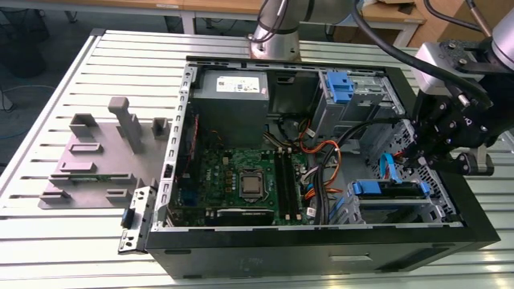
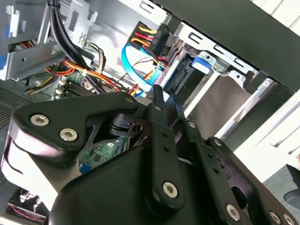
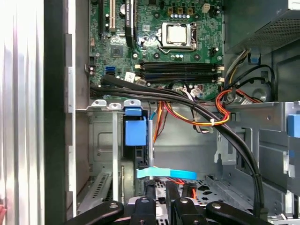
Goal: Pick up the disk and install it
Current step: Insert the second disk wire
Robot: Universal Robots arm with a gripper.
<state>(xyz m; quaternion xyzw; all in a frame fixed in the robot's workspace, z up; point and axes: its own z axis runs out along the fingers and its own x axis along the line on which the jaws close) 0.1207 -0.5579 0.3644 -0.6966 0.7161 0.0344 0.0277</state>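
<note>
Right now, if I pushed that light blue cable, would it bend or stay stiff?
Probably floppy: the light blue cable is a thin, flat strip, and it curves in the second wrist view. Likely light for its size too.

The table [image 1: 48, 241] is ribbed bare metal, the stand [image 1: 80, 171] matt grey plastic, the case [image 1: 265, 262] matt black, the bracket [image 1: 389, 188] smooth blue plastic.

Looks down from high on the whole case [image 1: 281, 253] in the exterior view; sits close inside, motherboard [image 3: 154, 47] [image 2: 101, 152] shared, in both wrist views.
</note>
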